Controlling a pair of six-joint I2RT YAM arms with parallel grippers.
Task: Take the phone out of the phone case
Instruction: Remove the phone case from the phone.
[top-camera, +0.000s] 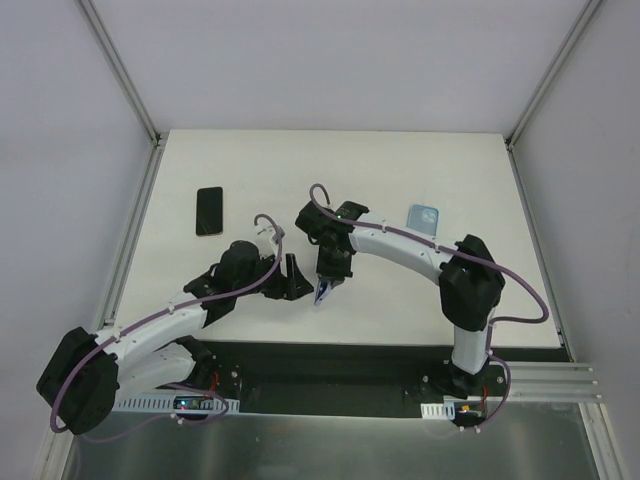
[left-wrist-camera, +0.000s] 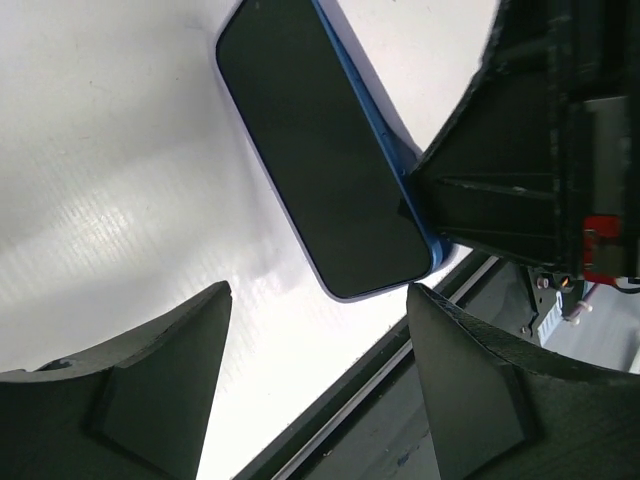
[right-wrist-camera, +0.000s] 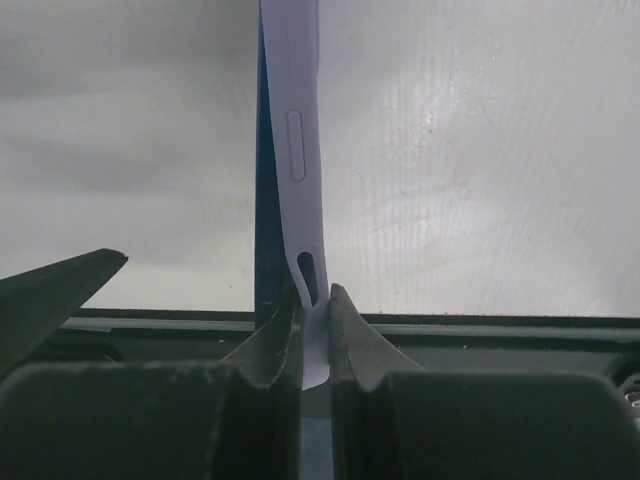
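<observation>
Phone case (right-wrist-camera: 298, 100) between right jaws

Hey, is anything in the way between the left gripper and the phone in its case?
Nothing visible is. The left gripper is open, with the phone just beyond its fingertips. The right gripper pinches the case at one end, off to the side.

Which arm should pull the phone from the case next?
Left: its gripper is open and empty beside the phone, while the right gripper is shut on the case.
</observation>
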